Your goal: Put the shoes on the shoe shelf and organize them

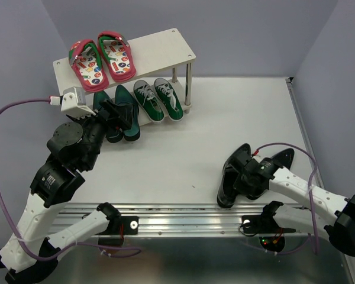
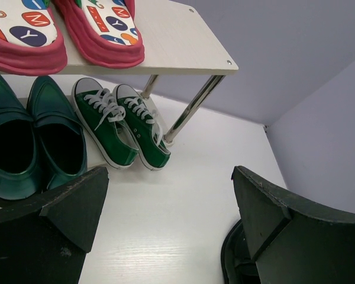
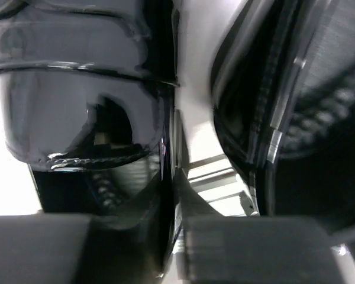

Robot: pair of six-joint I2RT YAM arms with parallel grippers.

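Pair of red flip-flops up at the back left, side by side and touching: left flip-flop (image 1: 86,64) and right flip-flop (image 1: 116,55), toes toward the back, green straps across white insoles dotted with colourful letters and shapes. From the left wrist view, only their thick red soles and printed insoles (image 2: 21,32), cut off by the top edge. White desk (image 1: 225,118), matte, faintly grained. Silver slotted rail (image 1: 183,222) along its near edge. Plain lilac-grey walls (image 1: 242,35) behind and on both sides.

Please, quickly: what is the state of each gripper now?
Left gripper: open, holding nothing.
Right gripper: closed on the rim of a black dress shoe.
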